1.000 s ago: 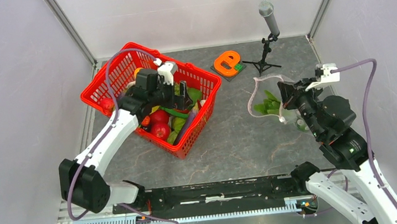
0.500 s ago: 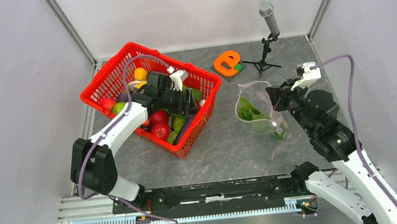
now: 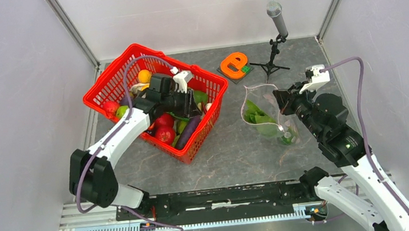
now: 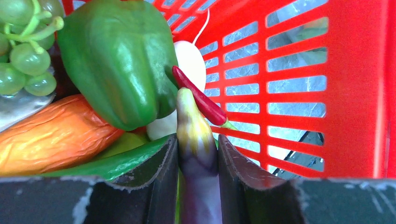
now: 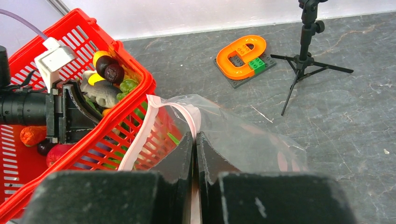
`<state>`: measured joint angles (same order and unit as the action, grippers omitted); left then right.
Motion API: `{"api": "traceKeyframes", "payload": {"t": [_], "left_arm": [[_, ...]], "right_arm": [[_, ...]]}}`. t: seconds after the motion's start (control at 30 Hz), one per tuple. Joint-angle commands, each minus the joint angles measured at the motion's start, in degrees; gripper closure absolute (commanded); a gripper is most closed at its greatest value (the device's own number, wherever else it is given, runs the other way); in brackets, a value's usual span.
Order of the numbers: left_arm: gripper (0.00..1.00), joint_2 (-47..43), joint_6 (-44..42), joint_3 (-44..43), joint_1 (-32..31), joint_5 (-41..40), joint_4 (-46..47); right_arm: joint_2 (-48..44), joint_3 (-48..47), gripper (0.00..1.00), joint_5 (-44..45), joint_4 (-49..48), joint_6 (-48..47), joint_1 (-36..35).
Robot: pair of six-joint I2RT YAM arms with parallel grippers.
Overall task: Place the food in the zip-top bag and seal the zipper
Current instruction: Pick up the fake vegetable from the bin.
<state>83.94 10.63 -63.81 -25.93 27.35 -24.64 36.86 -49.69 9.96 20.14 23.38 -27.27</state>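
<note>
Grey marbled surface, boxed in by pale walls. Toward the far left corner, a red mesh basket heaped with toy produce.

Deep inside the basket, left jaws closed onto the pale yellow-green end of a purple eggplant, one pad against each side. Rest of the eggplant cut off by the lower edge of the wrist view. Crowded just beyond:
- a green bell pepper
- a thin red chilli lying across the eggplant's tip
- green grapes, half out of frame at the top left
- a wrinkled orange piece, too cropped to name
- something white, mostly hidden behind the pepper and not identifiable

Near the right edge, the clear zip-top bag, raised and hanging open. Right jaws pressed together, pinching the bag at the pale pinkish zipper. Fingertips themselves visible at the bag's rim from above.

Inside the bag, a green leafy vegetable and a small green piece lower down, both blurred by crinkled plastic. Bottom of the bag partly covered by the right arm.

Along the far edge, an orange letter shape on a dark plate and a microphone on a tripod.
</note>
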Motion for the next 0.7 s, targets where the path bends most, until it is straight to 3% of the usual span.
{"api": "traceKeyframes", "payload": {"t": [0.0, 0.27, 0.53, 0.67], "left_arm": [[0.85, -4.51, -0.79, -0.04, 0.31, -1.84, 1.73], [0.89, -15.38, 1.0, 3.11, 0.35, -7.43, 8.07], [0.93, -29.96, 9.53, 12.63, 0.36, -3.61, 34.64], [0.93, -33.27, 10.11, 13.18, 0.36, -1.83, 41.4]], "right_arm": [[-0.11, 0.38, 0.91, -0.28, -3.08, 0.93, 0.0], [-0.45, 1.11, 0.91, 0.26, -3.33, 1.3, 0.02], [-0.46, 2.53, 0.9, -0.6, -4.57, 2.34, 0.02], [0.0, 2.76, 0.9, -1.66, -5.09, 2.78, 0.0]]}}
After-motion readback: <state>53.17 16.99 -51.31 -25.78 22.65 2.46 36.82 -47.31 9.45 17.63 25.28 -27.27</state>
